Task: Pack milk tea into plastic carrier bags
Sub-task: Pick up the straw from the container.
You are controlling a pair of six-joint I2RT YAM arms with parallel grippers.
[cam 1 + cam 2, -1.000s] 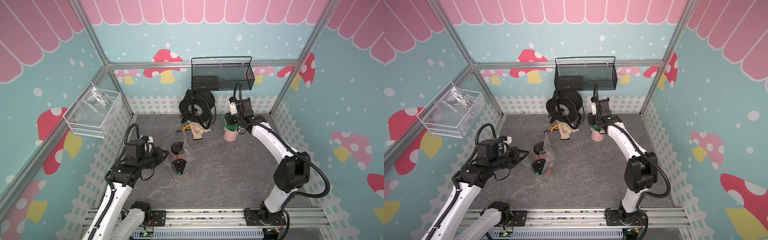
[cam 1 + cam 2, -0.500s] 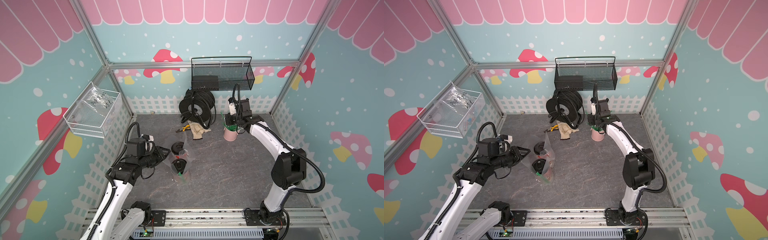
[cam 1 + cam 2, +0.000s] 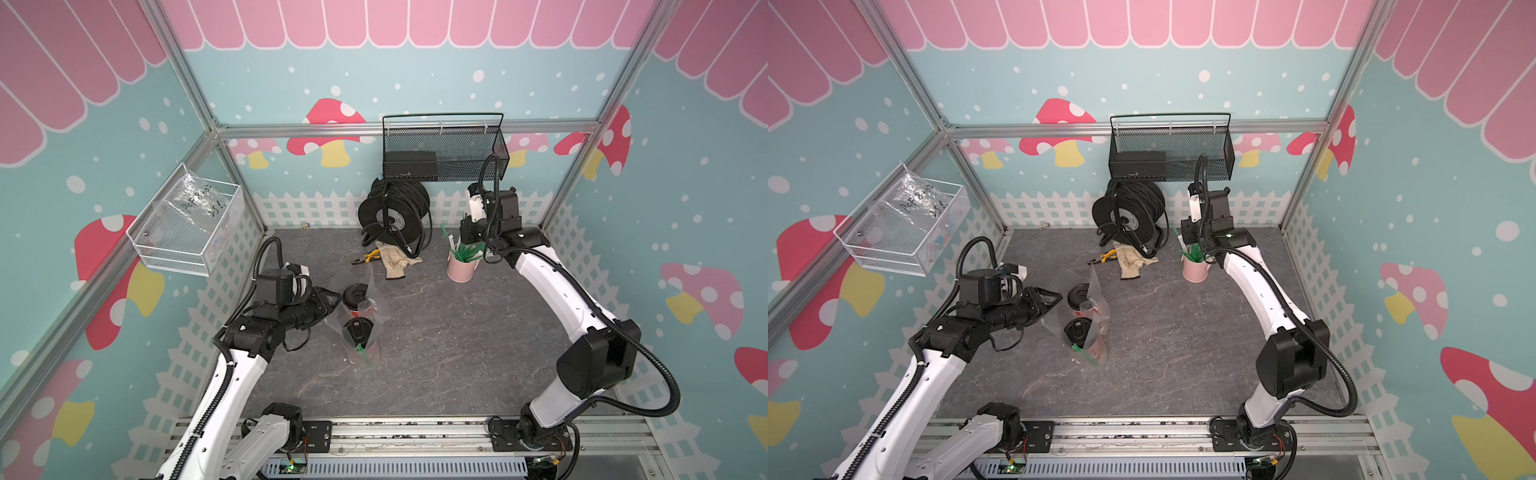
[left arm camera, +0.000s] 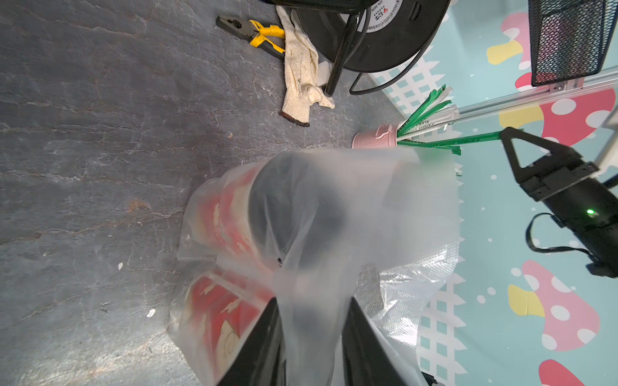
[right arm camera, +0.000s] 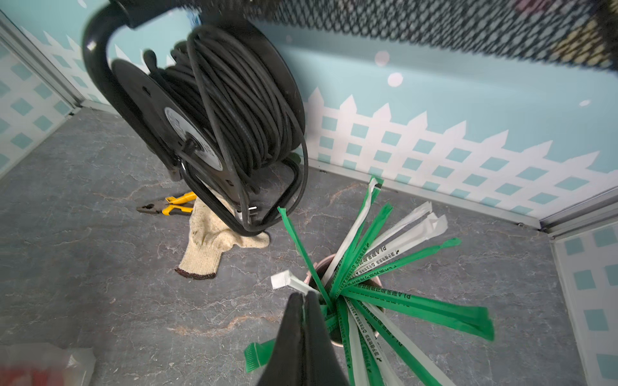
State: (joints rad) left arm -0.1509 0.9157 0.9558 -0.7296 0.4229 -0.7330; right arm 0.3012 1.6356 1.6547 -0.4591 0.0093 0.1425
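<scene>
Cable reel (image 3: 392, 212), glove (image 3: 397, 262), pliers (image 3: 367, 258), straws (image 3: 468, 252) in pink cup (image 3: 459, 272).

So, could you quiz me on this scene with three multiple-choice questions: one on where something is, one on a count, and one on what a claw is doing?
1. Where does the small pink cup of green and white straws stand?
A. In the black wire basket
B. On the grey table, beside the black cable reel
C. Inside the clear plastic bag

2. How many red paper cups with black domed lids are there?
A. One
B. Four
C. Two

3. What is the right claw doing?
A. Shut on a paper-wrapped straw
B. Gaping wide over bare table
C. Gripping yellow-handled pliers

Answers:
1 B: the pink cup sits on the table next to the reel.
2 C: two black lids show in both top views.
3 A: the right wrist view shows its jaws closed, with the straw's green end poking out.
</scene>
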